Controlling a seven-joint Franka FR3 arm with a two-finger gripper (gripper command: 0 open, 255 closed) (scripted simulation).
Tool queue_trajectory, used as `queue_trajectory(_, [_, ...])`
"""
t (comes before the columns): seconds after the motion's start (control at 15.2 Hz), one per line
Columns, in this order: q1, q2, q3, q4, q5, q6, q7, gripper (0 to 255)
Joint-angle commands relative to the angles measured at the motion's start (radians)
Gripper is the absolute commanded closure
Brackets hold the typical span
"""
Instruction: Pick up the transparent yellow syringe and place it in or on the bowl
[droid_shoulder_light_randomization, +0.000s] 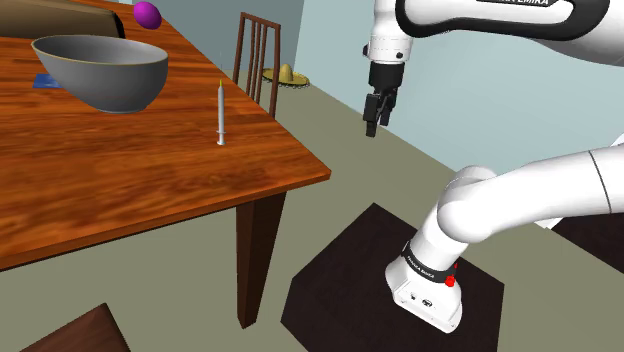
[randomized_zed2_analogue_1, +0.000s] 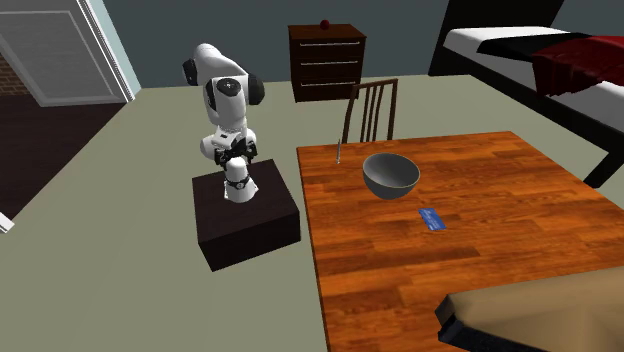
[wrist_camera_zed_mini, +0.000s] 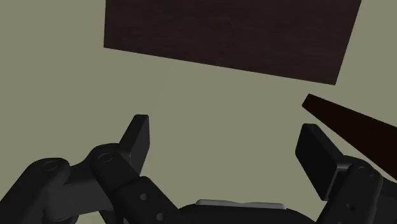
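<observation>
Beyond the worktop (droid_shoulder_light_randomization: 150, 185) edge my hand (droid_shoulder_light_randomization: 375, 112) hangs spread, empty. Syringe (droid_shoulder_light_randomization: 221, 112) sits at 3 o'clock of the bowl (droid_shoulder_light_randomization: 100, 72), shoulder view. Risk: glancing contact knocks it off the edge.

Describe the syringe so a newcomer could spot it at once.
Start at the wooden table and find the grey bowl on it. To the bowl's right in the shoulder view, toward the chair, stands the syringe: a thin, pale upright stick with a yellowish tip, far slimmer than anything nearby.
</observation>
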Motion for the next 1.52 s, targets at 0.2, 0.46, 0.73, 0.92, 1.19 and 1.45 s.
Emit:
queue_trajectory(0.2, [0.046,0.041,0.012,0.005,0.038,0.094,-0.039,0])
queue_trajectory(0.46, [0.107,0.095,0.029,0.020,0.088,0.213,-0.095,0])
queue_trajectory(0.73, [0.168,0.148,0.048,0.042,0.136,0.324,-0.155,0])
queue_trajectory(0.92, [0.213,0.185,0.063,0.062,0.172,0.402,-0.202,0])
queue_trajectory(1.19, [0.273,0.232,0.082,0.094,0.218,0.498,-0.269,0])
queue_trajectory(1.45, [0.333,0.273,0.102,0.128,0.264,0.587,-0.340,0])
